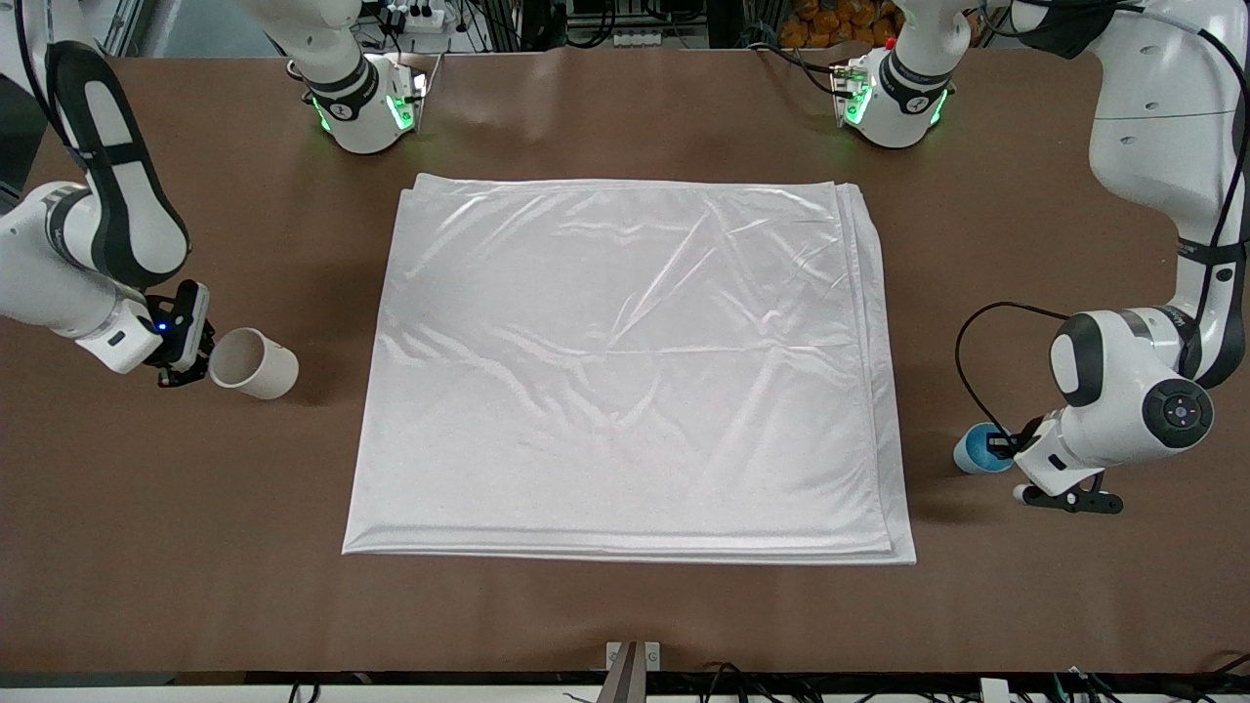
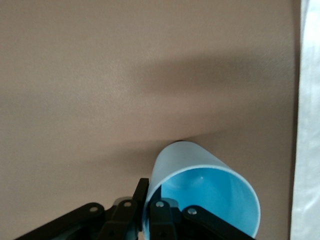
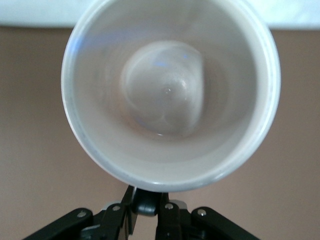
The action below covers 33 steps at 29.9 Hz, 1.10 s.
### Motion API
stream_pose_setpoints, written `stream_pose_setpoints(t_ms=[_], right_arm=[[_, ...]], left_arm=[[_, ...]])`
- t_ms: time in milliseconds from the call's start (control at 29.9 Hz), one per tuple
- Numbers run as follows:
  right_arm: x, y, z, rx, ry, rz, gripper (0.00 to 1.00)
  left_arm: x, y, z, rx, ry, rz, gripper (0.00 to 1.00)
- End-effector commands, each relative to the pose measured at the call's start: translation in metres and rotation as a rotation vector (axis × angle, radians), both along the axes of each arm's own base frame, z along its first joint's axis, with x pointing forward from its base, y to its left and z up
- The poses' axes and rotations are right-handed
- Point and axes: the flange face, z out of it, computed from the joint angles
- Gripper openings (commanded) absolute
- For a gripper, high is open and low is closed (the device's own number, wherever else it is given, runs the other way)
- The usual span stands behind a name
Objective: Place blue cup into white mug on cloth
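Left gripper is closed on the rim of the empty blue cup. Right gripper is closed on the handle of the empty white mug, tilted. Both are beside the cloth, above the worktop.

In the front view you see most of the small light-blue tapered cup; the left gripper's fingers cover the rest, and the left gripper is mostly lost under the left arm's wrist. The left wrist view cuts the cup off at the picture's edge, along with the finger bases. You get just a strip of the shiny white folded cloth there, cropped at the edge. In the right wrist view the cream-white round mug overruns the frame, its rim clipped, its inside blurred. Its small dark handle stub sits half buried between the right gripper's fingers.
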Motion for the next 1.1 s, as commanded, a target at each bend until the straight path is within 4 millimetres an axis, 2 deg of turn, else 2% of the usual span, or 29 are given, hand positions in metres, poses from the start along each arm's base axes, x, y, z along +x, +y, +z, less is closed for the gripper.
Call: stream_pose_setpoints(t_ms=[0, 67, 200, 334, 535, 635, 835, 1002, 1069], right_arm=[[0.014, 0.049, 0.036, 0.048, -0.009, 0.028, 0.00], [0.020, 0.070, 0.042, 0.057, 0.001, 0.025, 0.00], [0.027, 0.132, 0.049, 0.056, 0.012, 0.077, 0.00], [0.027, 0.186, 0.053, 0.052, 0.020, 0.078, 0.00], [0.020, 0.260, 0.055, 0.009, 0.030, 0.088, 0.00], [0.013, 0.310, 0.058, -0.020, 0.026, 0.086, 0.00], [-0.004, 0.396, 0.047, -0.082, 0.032, 0.011, 0.00], [-0.025, 0.448, 0.030, -0.117, 0.034, -0.043, 0.00], [-0.027, 0.467, 0.022, -0.123, 0.031, -0.053, 0.00]], left_arm=[[0.003, 0.001, 0.023, -0.002, -0.030, 0.017, 0.00], [0.003, 0.000, 0.038, -0.003, -0.042, 0.017, 0.00], [0.002, -0.006, 0.062, -0.015, -0.036, 0.026, 0.00], [0.002, -0.018, 0.075, -0.038, -0.024, 0.063, 0.00], [0.001, -0.066, 0.091, -0.032, 0.009, 0.103, 0.00], [-0.003, -0.088, 0.096, -0.028, 0.024, 0.123, 0.00], [-0.009, -0.131, 0.104, -0.023, 0.029, 0.155, 0.00], [-0.015, -0.165, 0.109, -0.020, 0.027, 0.187, 0.00], [-0.018, -0.178, 0.108, -0.016, 0.033, 0.196, 0.00]])
